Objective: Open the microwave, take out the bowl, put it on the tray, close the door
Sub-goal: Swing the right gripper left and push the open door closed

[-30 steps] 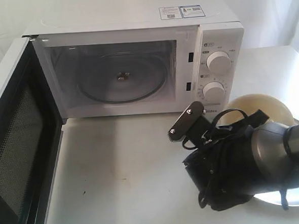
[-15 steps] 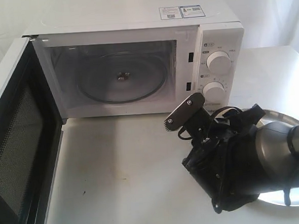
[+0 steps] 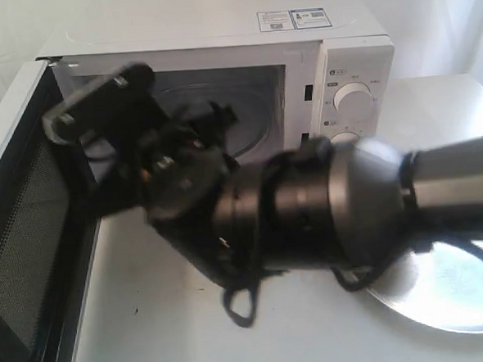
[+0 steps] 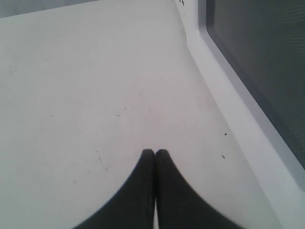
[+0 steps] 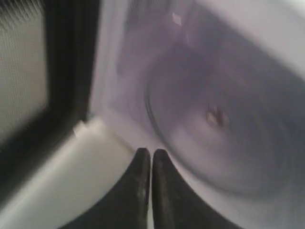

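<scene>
The white microwave (image 3: 357, 55) stands at the back with its door (image 3: 28, 243) swung wide open to the left. My right gripper (image 3: 61, 118) is shut and empty, reaching across in front of the open cavity near the door's hinge side. In the right wrist view the shut right gripper (image 5: 152, 152) points at the cavity's front edge, with the glass turntable (image 5: 214, 119) beyond and the door's mesh side (image 5: 24, 71) beside it. The silver tray (image 3: 453, 295) lies at the lower right. The bowl is hidden behind my right arm. My left gripper (image 4: 155, 152) is shut over the table beside the door (image 4: 267, 57).
My right arm's thick dark body (image 3: 308, 201) with loose cables spans the middle of the exterior view and blocks the table in front of the microwave. The white tabletop (image 4: 86, 86) stretches ahead of the left gripper.
My right arm has swung left from over the tray, across the microwave's front, to the open cavity near the door. The bowl on the tray has been covered by the arm since 0.5 s ago.
</scene>
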You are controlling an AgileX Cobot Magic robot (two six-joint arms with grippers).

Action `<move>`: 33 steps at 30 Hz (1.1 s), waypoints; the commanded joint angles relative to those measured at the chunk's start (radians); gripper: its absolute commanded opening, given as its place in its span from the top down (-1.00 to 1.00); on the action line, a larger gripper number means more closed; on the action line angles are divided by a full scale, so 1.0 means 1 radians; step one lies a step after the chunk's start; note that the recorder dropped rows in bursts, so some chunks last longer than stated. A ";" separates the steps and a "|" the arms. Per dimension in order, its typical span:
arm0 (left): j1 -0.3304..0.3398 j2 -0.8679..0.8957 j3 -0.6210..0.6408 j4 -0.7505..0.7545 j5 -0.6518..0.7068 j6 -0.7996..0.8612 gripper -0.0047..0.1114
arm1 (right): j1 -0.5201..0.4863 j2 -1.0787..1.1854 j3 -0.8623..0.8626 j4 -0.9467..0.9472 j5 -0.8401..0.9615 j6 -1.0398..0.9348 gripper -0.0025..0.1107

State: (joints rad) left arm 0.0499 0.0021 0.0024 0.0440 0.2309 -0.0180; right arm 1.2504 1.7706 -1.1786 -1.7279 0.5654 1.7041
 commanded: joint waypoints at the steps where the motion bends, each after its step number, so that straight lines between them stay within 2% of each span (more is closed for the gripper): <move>1: -0.004 -0.002 -0.002 -0.006 0.002 -0.004 0.92 | 0.047 0.031 -0.269 -0.017 0.024 -0.173 0.96; 3: -0.004 -0.002 -0.002 -0.006 0.002 -0.004 0.92 | 0.057 0.049 -0.372 -0.017 -0.005 -0.174 0.96; 7: -0.004 -0.002 -0.002 -0.006 0.002 -0.004 0.92 | 0.058 0.113 -0.546 -0.017 -0.290 -0.194 0.96; 10: -0.004 -0.002 -0.002 -0.006 0.002 -0.004 0.92 | 0.087 0.210 -0.638 -0.017 -0.366 -0.345 0.96; 15: -0.004 -0.002 -0.002 -0.006 0.002 -0.004 0.92 | 0.148 0.361 -0.694 -0.017 -0.160 -1.073 0.96; 17: -0.004 -0.002 -0.002 -0.006 0.002 -0.004 0.92 | 0.167 0.395 -0.694 -0.017 -0.009 -1.221 0.96; 21: -0.004 -0.002 -0.002 -0.006 0.002 -0.004 0.92 | 0.168 0.426 -0.694 -0.017 0.346 -1.295 0.96; 25: -0.004 -0.002 -0.002 -0.006 0.002 -0.004 0.92 | 0.112 0.422 -0.694 -0.017 0.656 -1.307 0.96; 33: -0.004 -0.002 -0.002 -0.006 0.002 -0.004 0.92 | -0.044 0.417 -0.694 0.000 0.656 -1.300 0.96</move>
State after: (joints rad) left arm 0.0499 0.0021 0.0024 0.0440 0.2309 -0.0180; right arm 1.2505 2.1988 -1.8659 -1.7412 1.1943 0.4021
